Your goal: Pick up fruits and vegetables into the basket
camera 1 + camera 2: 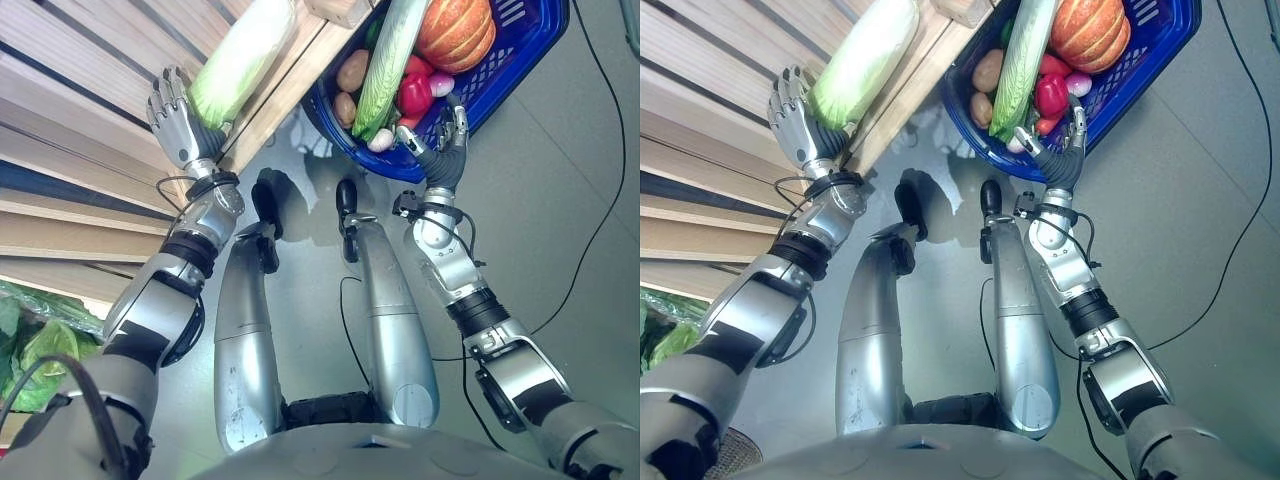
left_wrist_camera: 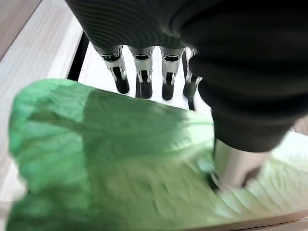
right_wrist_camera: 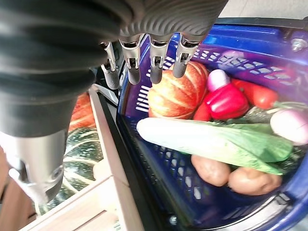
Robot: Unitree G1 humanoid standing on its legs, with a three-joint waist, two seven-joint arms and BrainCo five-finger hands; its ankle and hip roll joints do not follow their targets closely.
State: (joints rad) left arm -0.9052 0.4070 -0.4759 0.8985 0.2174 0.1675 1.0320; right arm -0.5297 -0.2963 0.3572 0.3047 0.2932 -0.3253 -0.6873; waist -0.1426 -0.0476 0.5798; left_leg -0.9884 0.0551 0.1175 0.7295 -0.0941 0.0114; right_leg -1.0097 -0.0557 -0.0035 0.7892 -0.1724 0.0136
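The robot's left hand lies against the leafy end of a long pale green napa cabbage that rests on the slatted light wooden shelf, at about ten o'clock in the head views. In its own wrist view the fingers reach straight out past the leafy green head while the thumb presses into the pale ribbed part, so the hand is spread along the cabbage rather than wrapped round it.

At about one o'clock sits the blue plastic mesh basket, its near rim just beside the right hand, whose fingers hang straight and loose above the rim (whether they touch it cannot be told).

Inside the basket lie:
- an orange ribbed pumpkin
- a second long green-and-white cabbage, slanting across the load
- a red bell pepper
- two brown potatoes
- a pinkish-white round radish.

In the right wrist view a dark green striped squash shows on the shelf side beyond the basket wall.
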